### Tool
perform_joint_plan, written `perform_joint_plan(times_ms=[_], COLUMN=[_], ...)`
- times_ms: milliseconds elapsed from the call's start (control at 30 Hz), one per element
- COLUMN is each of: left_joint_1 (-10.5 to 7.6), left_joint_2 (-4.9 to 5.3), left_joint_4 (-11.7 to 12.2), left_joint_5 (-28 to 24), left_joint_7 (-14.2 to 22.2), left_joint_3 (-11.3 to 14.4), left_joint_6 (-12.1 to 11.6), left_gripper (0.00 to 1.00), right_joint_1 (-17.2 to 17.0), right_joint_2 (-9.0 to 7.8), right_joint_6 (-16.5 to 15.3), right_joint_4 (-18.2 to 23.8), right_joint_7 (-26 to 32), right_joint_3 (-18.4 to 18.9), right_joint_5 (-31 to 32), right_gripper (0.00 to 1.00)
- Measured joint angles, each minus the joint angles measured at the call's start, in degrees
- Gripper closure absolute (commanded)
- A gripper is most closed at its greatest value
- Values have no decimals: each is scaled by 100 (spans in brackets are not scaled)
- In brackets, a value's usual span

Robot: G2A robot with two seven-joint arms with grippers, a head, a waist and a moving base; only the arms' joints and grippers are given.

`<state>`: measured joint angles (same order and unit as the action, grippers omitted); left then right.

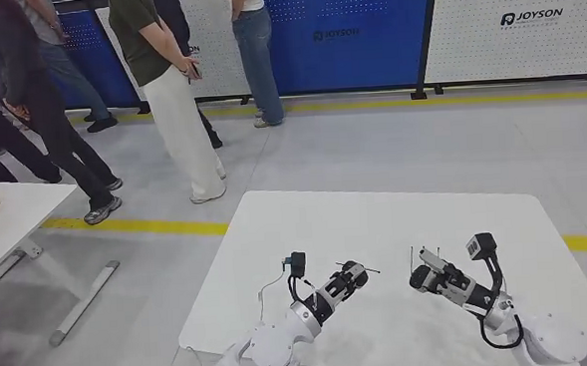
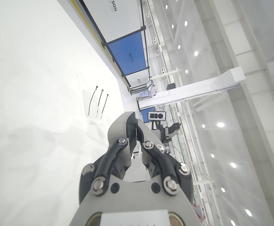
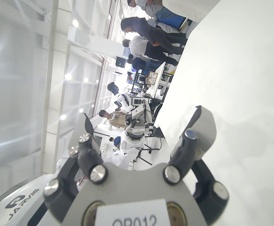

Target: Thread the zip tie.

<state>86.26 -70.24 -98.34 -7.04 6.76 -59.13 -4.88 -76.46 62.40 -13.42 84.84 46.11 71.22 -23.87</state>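
Observation:
Three black zip ties (image 2: 97, 102) lie side by side on a clear sheet on the white table (image 1: 375, 219); in the top view they are thin lines (image 1: 411, 257) just beyond my right gripper. My left gripper (image 2: 136, 127) is shut, its dark pads pressed together. In the top view a thin black strip, apparently a zip tie (image 1: 368, 271), sticks out at the left gripper's (image 1: 354, 273) tip. My right gripper (image 3: 143, 119) is open wide with nothing between its fingers, held over the table near the ties (image 1: 424, 273).
The table's far edge (image 1: 394, 188) and left edge (image 1: 214, 277) border open floor. Several people stand well beyond the table at the back left. Another white table (image 1: 16, 213) stands at the far left.

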Motion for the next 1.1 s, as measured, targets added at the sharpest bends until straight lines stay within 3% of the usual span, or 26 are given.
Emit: perform_joint_plan(times_ms=[200,333,500,667,1000,1100], left_joint_1=[-44,-77,169,459,474,468], left_joint_2=[-7,-6,76,131,129,112], left_joint_4=[67,92,-453,-1132,-1159,-1198], left_joint_5=[1,-445,-876,-899,-918,-1210], left_joint_7=[-25,207,673,673,622,432], left_joint_3=[-3,-125,-517,-803,-812,-898], left_joint_6=[-49,-307,-635,-759,-750,-886], left_gripper=[100,100,100,100,100,100], right_joint_1=[0,0,0,0,0,0], right_joint_2=[0,0,0,0,0,0], right_joint_6=[0,0,0,0,0,0], right_joint_4=[0,0,0,0,0,0], right_joint_7=[0,0,0,0,0,0], right_joint_3=[0,0,0,0,0,0], right_joint_5=[0,0,0,0,0,0], right_gripper=[0,0,0,0,0,0])
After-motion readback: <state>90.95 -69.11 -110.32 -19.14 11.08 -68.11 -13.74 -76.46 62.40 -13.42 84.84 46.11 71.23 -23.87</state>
